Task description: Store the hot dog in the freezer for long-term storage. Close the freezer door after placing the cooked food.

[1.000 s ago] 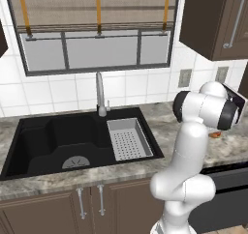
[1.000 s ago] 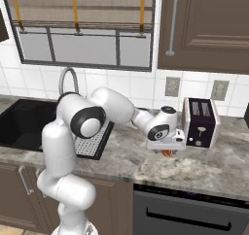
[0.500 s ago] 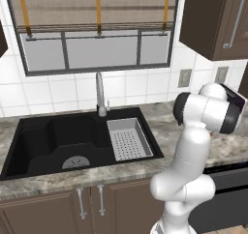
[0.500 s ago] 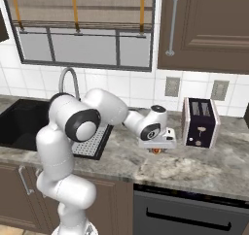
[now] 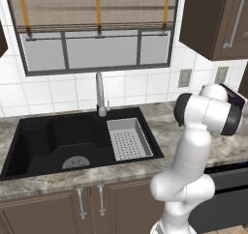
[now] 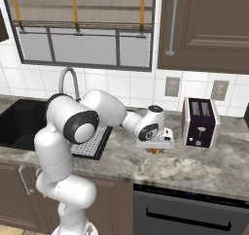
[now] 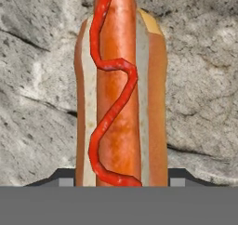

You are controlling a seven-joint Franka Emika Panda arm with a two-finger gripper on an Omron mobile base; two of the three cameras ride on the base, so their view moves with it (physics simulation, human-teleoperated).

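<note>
On the grey stone counter (image 6: 194, 166), just left of the toaster (image 6: 199, 122), the robot's gripper (image 6: 154, 149) was down low, close to the top. In the right base view a small bit of orange, the hot dog (image 6: 154, 151), peeked out from under the white hand. It sat on the counter between the sink (image 6: 19, 125) and the toaster, nearer the toaster.

In the hand view the hot dog (image 7: 121, 89) was very close. It was a red-orange sausage in a tan bun, with a wavy red line of sauce running along it. It ran straight up the middle of the picture, and the stone counter (image 7: 204, 80) was under it. The two dark fingertips (image 7: 179, 176) stood one on each side of the bun, right against it. The gripper (image 7: 122, 180) had closed in on the hot dog and had it pinched between its fingers. The hot dog was still down on the counter, as far as the pictures showed.

In the left base view the arm (image 5: 193, 151) bent to the right, past the black sink (image 5: 72, 141) and the grey drain tray (image 5: 128, 138). A tap (image 5: 100, 95) stood behind the sink, under the window (image 5: 97, 30). Dark brown cabinets (image 6: 204, 25) hung above the toaster.
</note>
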